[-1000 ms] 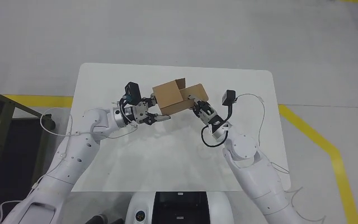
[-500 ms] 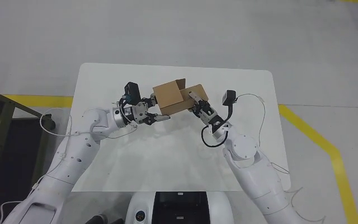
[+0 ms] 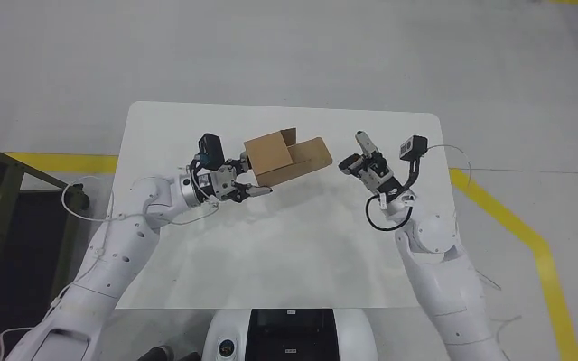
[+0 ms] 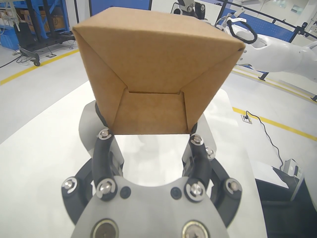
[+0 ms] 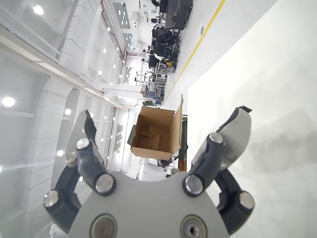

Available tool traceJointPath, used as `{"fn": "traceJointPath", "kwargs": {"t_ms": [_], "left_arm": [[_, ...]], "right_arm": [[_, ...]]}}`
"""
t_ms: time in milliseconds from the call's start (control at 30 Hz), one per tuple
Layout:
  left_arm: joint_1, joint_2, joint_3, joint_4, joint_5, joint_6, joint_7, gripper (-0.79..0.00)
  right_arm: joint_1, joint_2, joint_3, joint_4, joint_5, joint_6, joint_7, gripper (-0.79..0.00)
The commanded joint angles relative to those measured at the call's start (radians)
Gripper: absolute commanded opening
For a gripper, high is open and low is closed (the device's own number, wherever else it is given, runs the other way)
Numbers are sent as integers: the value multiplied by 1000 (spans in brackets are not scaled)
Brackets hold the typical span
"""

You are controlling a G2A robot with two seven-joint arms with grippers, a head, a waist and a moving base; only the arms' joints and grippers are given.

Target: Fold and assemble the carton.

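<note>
Withdrawing from the carton (image 3: 287, 160), the right gripper (image 3: 360, 153) now stands apart beside it, fingers spread, empty. Left gripper (image 4: 148, 134) pinches the carton's closed end, holding it over the table (image 3: 271, 262). Far end open; assembly judged unfinished.

We see bright, even light from round ceiling lamps (image 5: 8, 101), which flare white in the right wrist view. The white surface (image 3: 271, 253) shows only faint, soft shadows; the carton (image 5: 154, 134) is dimmer inside. Both wrist views bend lines near their edges.
</note>
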Motion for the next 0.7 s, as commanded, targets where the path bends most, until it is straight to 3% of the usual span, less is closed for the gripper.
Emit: {"fn": "traceJointPath", "kwargs": {"t_ms": [0,100,333,667], "left_arm": [[3,0,0,-3,3,-4,-2,-403],[10,0,1,-11,7,-13,-8,-413],[32,1,8,-39,18,-18,-16,-413],[43,8,24,-66,-3,-18,-28,-425]], "right_arm": [[15,7,18,8,12,-26,94,-785],[54,17,41,47,20,-71,234,-785],[158,26,34,160,46,-132,412,-785],[269,30,-44,275,66,-33,607,-785]]}}
